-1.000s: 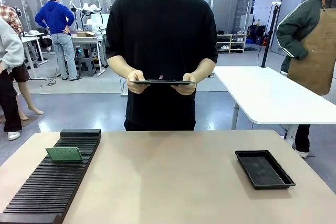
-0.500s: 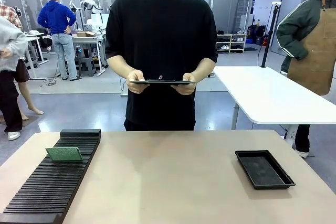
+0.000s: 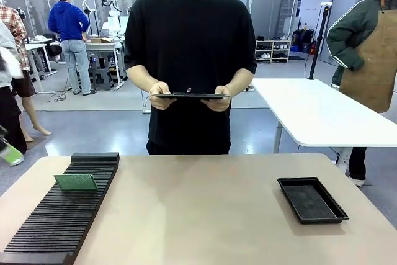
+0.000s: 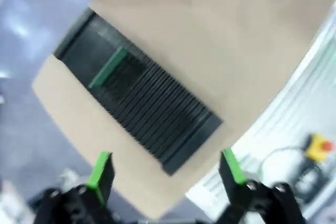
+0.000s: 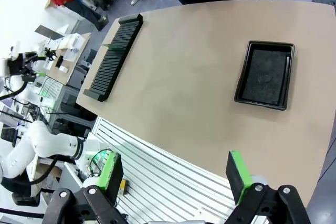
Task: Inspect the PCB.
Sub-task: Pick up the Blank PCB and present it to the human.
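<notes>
Thin green rectangular PCB (image 3: 75, 182), dotted face, upright in far slots of ribbed black rack (image 3: 62, 221). Left pincer (image 4: 165, 156), right pincer (image 5: 174, 158): wide open, empty.

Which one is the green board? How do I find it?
On the tan table, look left: a long black slotted rack lies there. Near its far end the PCB stands on edge in a slot. It is the only green thing there; rack and tray are black.
</notes>
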You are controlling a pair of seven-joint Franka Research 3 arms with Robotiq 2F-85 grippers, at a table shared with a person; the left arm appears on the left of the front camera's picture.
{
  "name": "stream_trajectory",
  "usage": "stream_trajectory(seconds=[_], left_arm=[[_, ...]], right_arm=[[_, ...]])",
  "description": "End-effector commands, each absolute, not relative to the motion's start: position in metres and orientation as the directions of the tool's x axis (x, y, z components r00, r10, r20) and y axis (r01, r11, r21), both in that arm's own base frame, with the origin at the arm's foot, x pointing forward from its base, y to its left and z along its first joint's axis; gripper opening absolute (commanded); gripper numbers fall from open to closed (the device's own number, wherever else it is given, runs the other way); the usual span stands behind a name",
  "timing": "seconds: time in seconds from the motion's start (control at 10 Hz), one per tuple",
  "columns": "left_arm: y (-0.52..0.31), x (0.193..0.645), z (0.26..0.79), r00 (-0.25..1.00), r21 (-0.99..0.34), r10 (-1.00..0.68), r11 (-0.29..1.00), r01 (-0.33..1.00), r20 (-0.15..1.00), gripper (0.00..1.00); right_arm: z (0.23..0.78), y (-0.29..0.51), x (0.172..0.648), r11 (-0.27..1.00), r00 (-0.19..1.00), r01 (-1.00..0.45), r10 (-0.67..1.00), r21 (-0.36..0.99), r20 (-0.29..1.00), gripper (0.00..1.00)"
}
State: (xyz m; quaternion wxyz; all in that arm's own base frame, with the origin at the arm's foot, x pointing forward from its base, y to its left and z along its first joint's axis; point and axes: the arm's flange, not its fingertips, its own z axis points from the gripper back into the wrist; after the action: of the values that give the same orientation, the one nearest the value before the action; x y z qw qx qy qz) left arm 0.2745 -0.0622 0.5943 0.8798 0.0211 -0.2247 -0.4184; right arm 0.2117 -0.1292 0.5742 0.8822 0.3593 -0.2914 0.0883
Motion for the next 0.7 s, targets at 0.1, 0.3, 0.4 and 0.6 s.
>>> stream_trajectory(seconds=[0.1,0.3,0.4,0.6], left_arm=[[-0.062,0.320,0.566,0.267,0.396,-0.963,0.257,0.882,0.031,1.00],[-0.067,0.334,0.543,0.204,0.324,-0.979,0.196,0.925,0.011,1.00],[-0.069,0.339,0.537,0.240,0.302,-0.969,0.245,0.921,0.056,1.00],[-0.075,0.330,0.535,0.243,0.320,-0.970,0.226,0.920,-0.011,1.00]], right_arm=[[0.574,-0.130,0.212,0.720,0.811,-0.375,-0.051,0.584,0.583,1.00],[0.574,-0.130,0.212,0.720,0.811,-0.375,-0.051,0.584,0.583,1.00],[0.574,-0.130,0.212,0.720,0.811,-0.375,-0.051,0.584,0.583,1.00],[0.574,-0.130,0.212,0.720,0.811,-0.375,-0.051,0.584,0.583,1.00]])
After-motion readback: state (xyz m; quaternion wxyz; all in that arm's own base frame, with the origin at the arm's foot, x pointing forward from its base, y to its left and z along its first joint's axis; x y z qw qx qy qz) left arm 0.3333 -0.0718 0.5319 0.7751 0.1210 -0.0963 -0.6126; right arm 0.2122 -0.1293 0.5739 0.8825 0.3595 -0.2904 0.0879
